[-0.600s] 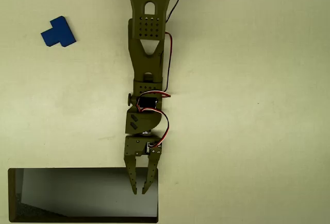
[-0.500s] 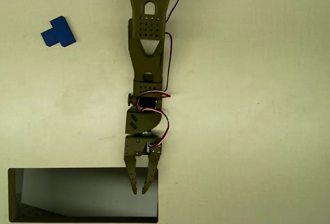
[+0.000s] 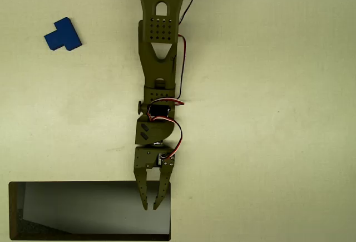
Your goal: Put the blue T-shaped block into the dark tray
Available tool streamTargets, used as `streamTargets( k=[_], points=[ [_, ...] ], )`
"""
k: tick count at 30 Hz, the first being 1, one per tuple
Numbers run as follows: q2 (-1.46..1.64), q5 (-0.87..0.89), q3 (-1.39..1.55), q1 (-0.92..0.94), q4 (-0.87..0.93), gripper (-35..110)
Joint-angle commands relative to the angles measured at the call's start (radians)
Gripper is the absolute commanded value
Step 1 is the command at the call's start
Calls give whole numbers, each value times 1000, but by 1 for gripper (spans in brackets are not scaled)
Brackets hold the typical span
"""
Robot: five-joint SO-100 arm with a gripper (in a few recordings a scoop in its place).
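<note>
Overhead view: the blue T-shaped block (image 3: pixel 62 35) lies on the pale table (image 3: pixel 267 142) at upper left, well apart from the gripper (image 3: pixel 151 206), whose empty fingers stand slightly apart above the dark tray (image 3: pixel 11 211) at its right end. The block's slanted lie could let narrow jaws clip a corner and nudge it away.

Surface: my work rests on a flat, matte, cream-white tabletop (image 3: pixel 267 142) that runs to every edge of the overhead view.
Marks: I see a few faint grey scuffs and tiny specks on it.
Light: even and soft, with only weak shadows.
</note>
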Motion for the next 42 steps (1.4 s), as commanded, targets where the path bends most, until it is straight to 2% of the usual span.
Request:
streamTargets(
  k=[1,26,28,30,31,33,34,36,38,40,42],
  points=[
    [-2,-17,6,6,-31,4],
    [-3,-12,-2,-3,-29,0],
    [8,12,32,-12,-95,0],
    [144,106,175,-28,-199,0],
    [255,149,250,-31,-158,0],
    [489,239,331,-31,95,0],
    [604,285,334,-29,293,0],
    [818,354,230,-21,841,0],
    [999,377,120,-12,1304,0],
    [1063,374,-78,-9,1718,0],
    [986,351,-413,-8,2117,0]
  ],
)
